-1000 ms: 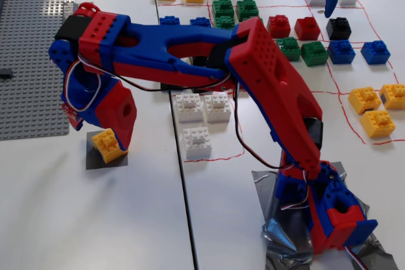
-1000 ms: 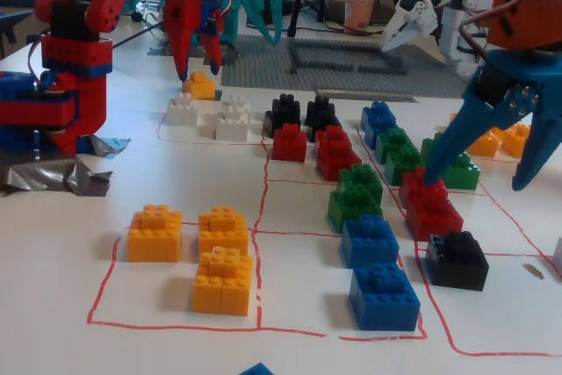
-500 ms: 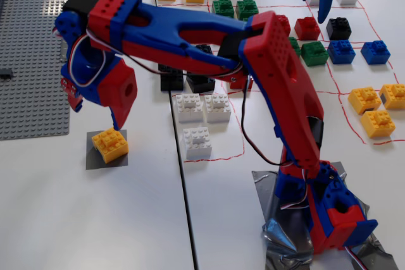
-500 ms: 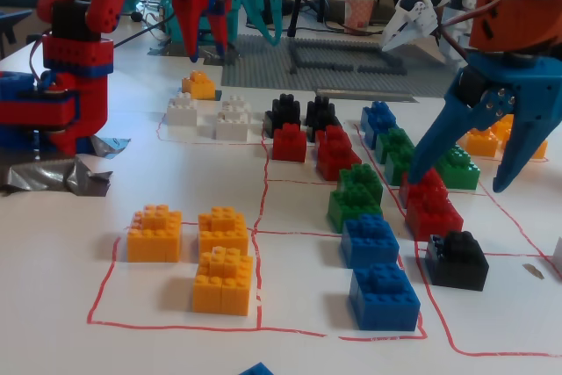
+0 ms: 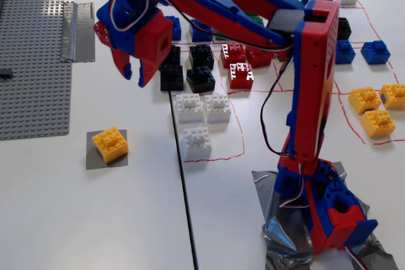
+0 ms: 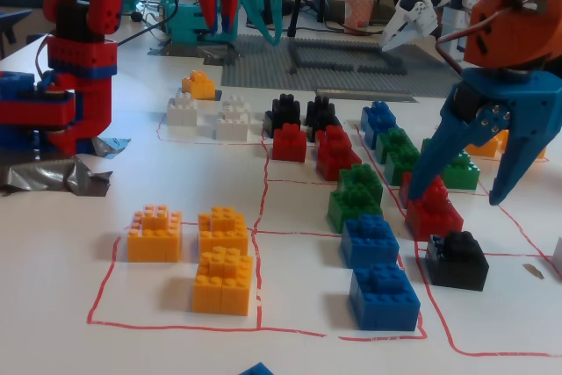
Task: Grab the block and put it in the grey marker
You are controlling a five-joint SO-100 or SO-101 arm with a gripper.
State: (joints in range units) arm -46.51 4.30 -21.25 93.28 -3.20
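The yellow-orange block [image 5: 110, 144] lies slightly turned on the small grey marker [image 5: 94, 160], left of the table seam. It also shows far back in the other fixed view as the block [image 6: 199, 85], behind the white bricks. My red and blue gripper [image 5: 135, 78] hangs in the air well above and to the right of the block, apart from it. Its fingers point down, open, with nothing between them. In the other fixed view the gripper [image 6: 217, 28] is high above the block, partly cut off by the top edge.
A large grey studded baseplate [image 5: 31, 49] and a grey tape strip [image 5: 77, 22] lie at the left. White bricks [image 5: 202, 109], black bricks [image 5: 186, 74] and red bricks [image 5: 239, 71] sit near the gripper. A second blue arm [image 6: 479, 147] stands over the coloured bricks.
My gripper has risen off the block and swung up and to the right, towards the black bricks. The block stays on the grey marker. The second arm shifted slightly.
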